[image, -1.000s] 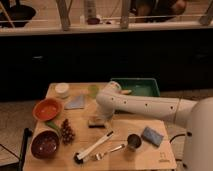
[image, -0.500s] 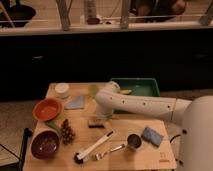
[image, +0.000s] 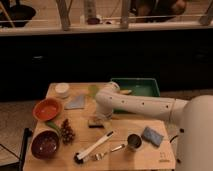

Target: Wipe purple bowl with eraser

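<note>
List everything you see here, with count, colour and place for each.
purple bowl: one, dark purple, front left corner
orange bowl: one, orange, left edge
white cup: one, white, back left
grey cloth: one, blue-grey, right of orange bowl
brown cluster: one, dark brown, beside purple bowl
eraser: one, dark, mid-table
brush: one, black and white, front centre
metal cup: one, grey, front right
blue pad: one, light blue, right of metal cup
green tray: one, green, back right
arm: one, white, from right
gripper: one, pale, open, directly over eraser
</note>
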Tool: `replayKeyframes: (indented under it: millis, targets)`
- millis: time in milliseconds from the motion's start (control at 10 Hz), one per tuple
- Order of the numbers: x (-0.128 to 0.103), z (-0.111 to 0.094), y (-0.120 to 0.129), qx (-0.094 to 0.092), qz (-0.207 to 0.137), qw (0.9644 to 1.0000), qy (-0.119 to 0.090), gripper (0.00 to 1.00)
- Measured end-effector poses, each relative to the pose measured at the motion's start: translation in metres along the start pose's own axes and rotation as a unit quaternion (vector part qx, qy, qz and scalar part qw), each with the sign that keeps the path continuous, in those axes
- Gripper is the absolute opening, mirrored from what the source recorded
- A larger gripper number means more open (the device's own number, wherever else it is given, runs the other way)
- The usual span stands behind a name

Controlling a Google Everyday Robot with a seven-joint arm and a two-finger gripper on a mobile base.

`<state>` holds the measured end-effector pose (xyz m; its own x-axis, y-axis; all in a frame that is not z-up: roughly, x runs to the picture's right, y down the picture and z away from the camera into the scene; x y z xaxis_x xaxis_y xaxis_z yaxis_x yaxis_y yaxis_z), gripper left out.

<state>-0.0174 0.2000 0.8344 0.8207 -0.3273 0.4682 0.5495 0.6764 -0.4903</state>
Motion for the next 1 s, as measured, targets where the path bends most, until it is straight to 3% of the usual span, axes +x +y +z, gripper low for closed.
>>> replayKeyframes:
  millis: [1000]
  targets:
    - [0.0002, 0.0084, -0.0005, -0.005, 0.016, 0.9999, -0.005, 0.8]
